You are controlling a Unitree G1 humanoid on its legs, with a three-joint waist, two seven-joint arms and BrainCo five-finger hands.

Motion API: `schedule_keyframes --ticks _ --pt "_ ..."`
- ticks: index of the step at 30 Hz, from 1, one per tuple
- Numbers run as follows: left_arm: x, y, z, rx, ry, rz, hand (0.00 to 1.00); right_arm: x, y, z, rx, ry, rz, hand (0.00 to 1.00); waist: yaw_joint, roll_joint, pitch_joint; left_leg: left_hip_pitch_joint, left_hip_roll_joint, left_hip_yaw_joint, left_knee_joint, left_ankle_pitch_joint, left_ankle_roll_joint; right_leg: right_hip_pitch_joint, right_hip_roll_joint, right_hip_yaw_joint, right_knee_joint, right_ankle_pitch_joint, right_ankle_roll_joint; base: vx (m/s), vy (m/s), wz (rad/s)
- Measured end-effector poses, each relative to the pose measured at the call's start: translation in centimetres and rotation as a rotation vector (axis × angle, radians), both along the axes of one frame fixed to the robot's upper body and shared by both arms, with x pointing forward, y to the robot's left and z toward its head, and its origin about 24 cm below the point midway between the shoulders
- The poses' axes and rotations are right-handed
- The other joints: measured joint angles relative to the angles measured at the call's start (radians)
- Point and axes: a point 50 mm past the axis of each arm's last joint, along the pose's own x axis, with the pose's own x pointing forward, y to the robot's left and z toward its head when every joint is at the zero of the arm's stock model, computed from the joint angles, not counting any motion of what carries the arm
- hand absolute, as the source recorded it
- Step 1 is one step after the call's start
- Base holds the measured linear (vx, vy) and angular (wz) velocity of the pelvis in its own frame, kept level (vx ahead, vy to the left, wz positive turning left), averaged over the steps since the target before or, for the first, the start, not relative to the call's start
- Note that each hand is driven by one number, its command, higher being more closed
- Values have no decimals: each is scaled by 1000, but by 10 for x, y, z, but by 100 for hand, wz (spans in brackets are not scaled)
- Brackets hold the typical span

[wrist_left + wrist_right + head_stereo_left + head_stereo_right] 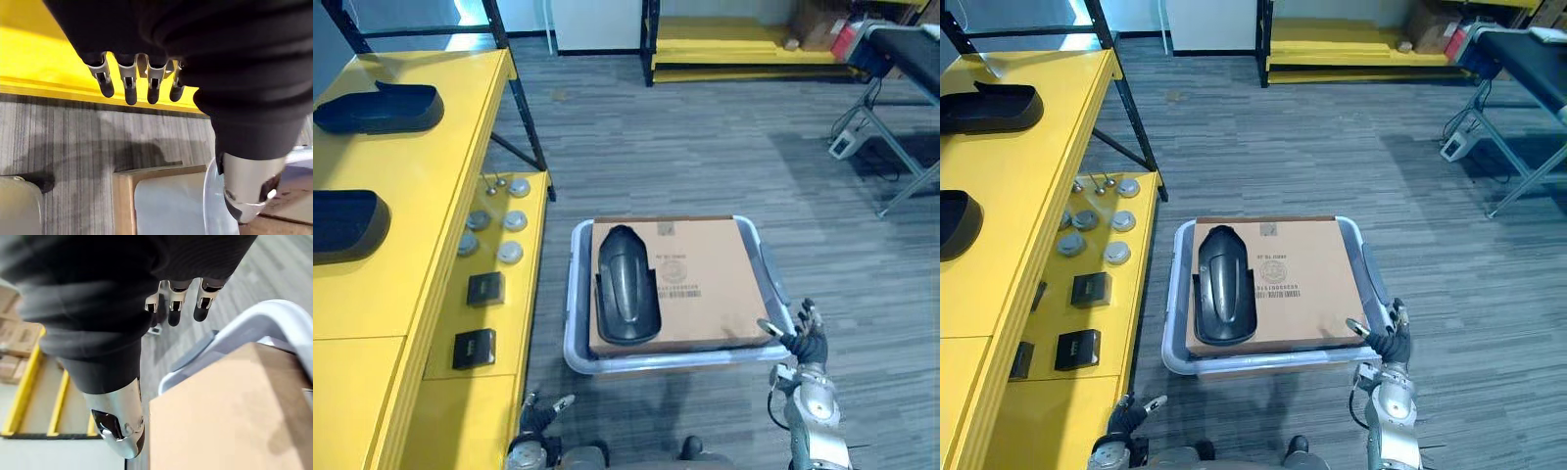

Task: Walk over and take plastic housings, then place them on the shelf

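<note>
Silver fingers of my right hand hang straight and loose, thumb held apart, gripping nothing. The hand hovers just beside the near right corner of the bin, not touching it as far as I can see. I read that as a ready posture: opened wide enough to take something broad, and kept low because the load sits near the floor.

My left hand is low on the other side, between the bin and the shelf, its fingers relaxed and spread as well, empty.

Between the two hands, a closed cardboard box sits inside the bin, its flat top at about the rim, which gives the part a level bed at a reachable height. The black housing rests on the left half of that box, long axis pointing away from me, nearer my left hand than my right. Its smooth curved shell will probably want a hand on each side.

Further left, the shelf's top level already carries two more housings, set well apart, with bare yellow surface between them and the near end. That is where I judge this one should go. The lower level holds round metal discs and small black boxes, so I would keep clear of it.
</note>
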Motion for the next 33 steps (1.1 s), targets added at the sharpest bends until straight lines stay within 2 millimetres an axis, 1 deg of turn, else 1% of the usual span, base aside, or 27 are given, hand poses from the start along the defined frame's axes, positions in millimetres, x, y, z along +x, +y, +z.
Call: schedule_keyframes --ticks 1,3,7,8,10,11,15,16,17,19,21,22,24,27,28,30,33 --pt "-1 -1 0 0 3 -6 0 5 8 3 -22 -11 31 0 0 0 0 -2 -2 -4 0 3 3 3 0 -1 -7 9 -3 -23 21 12" --pt "-1 -2 -1 -3 3 -12 0 11 16 6 -64 -17 46 0 0 -1 -1 -10 -10 -21 0 8 8 5 -4 -3 -14 19 -3 -32 22 19" --pt "-1 -4 -1 -1 6 -21 0 25 24 16 -166 -35 63 0 2 -2 0 -30 -27 -49 -2 26 14 2 -19 -21 -15 27 3 -67 20 27" --pt "-2 -4 -1 0 6 -21 0 33 27 18 -201 -36 61 0 6 -3 0 -38 -29 -55 -6 35 14 -4 -20 -30 -15 33 -4 -79 -5 18" --pt "-3 -3 -1 3 4 -19 0 47 30 22 -258 -26 55 0 14 -4 1 -51 -31 -65 -29 57 15 -23 -21 -34 -17 49 -2 -125 -11 16" --pt "-1 -4 0 3 -8 -21 0 52 31 24 -280 -23 49 0 25 -5 1 -64 -32 -76 -39 63 15 -37 -20 -40 -17 52 0 -125 -19 17" --pt "2 -3 2 14 -25 -13 0 68 40 21 -312 25 42 0 39 -11 6 -87 -36 -106 -69 94 16 -52 -20 -64 -33 68 -2 -131 -28 22" --pt "5 -3 3 19 -40 -10 0 72 43 19 -314 40 35 0 57 -15 8 -95 -38 -107 -75 101 16 -62 -21 -66 -33 68 -2 -164 -28 7" --pt "5 -3 4 21 -44 -8 0 75 44 19 -317 43 33 0 59 -17 11 -101 -39 -107 -75 103 15 -68 -21 -67 -33 68 -2 -172 -16 6" --pt "10 -1 7 30 -66 0 0 86 49 19 -337 69 22 0 59 -22 34 -129 -53 -133 -76 121 11 -84 -25 -83 -34 67 0 -160 -13 21" --pt "12 -1 8 36 -75 6 0 89 49 19 -343 84 3 0 63 -21 49 -149 -54 -144 -84 136 9 -103 -26 -86 -34 67 1 -194 -15 27" --pt "21 0 13 40 -110 9 0 98 47 7 -334 178 -30 0 85 -21 88 -181 -52 -162 -85 153 -2 -127 -21 -101 -30 68 1 -217 -2 28" --pt "22 0 14 41 -116 10 0 100 49 8 -333 185 -34 0 88 -20 90 -207 -52 -165 -77 155 -2 -149 -20 -102 -28 70 1 -75 4 11" --pt "29 -1 16 44 -136 6 0 111 46 14 -330 188 -54 0 94 -19 118 -226 -54 -173 -43 152 -1 -148 -20 -107 -24 72 0 33 4 7" --pt "35 -2 18 44 -150 0 0 119 43 18 -329 197 -62 0 95 -18 133 -244 -55 -183 -23 152 -1 -153 -19 -112 -21 73 0 -4 6 26" --pt "48 -6 24 49 -191 -13 0 138 33 35 -333 194 -104 0 111 -18 170 -285 -53 -202 0 150 -4 -178 -16 -123 -11 72 -1 -32 13 27" --pt "52 -8 26 41 -202 -12 0 150 39 50 -325 161 -94 0 111 -17 190 -305 -54 -211 10 146 -2 -188 -18 -133 -9 73 -2 -36 12 12"
